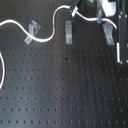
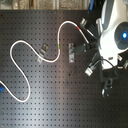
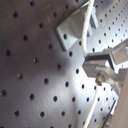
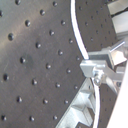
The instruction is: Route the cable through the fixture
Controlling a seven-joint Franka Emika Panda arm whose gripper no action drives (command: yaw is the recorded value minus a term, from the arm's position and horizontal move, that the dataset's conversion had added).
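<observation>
The white cable (image 1: 10, 21) snakes across the black perforated board from the first exterior view's left. It passes at the left fixture (image 1: 33, 29), bends up past its green band (image 1: 54, 24) and reaches my gripper (image 1: 75, 11) near the top edge. In the second exterior view the cable (image 2: 20, 43) shows the green band (image 2: 59, 46) and the red band (image 2: 81, 30) just before the gripper (image 2: 83, 23). In the second wrist view the cable (image 4: 75, 25) runs into the closed fingers (image 4: 90, 67). The middle fixture (image 1: 68, 31) stands lower and well to the left of the held part, apart from it.
A third fixture (image 1: 107, 31) stands toward the first exterior view's right, under the arm (image 1: 120, 35). The robot's white body (image 2: 117, 35) covers the second exterior view's right side. A fixture (image 3: 72, 27) shows close to the cable (image 3: 89, 20) in the first wrist view.
</observation>
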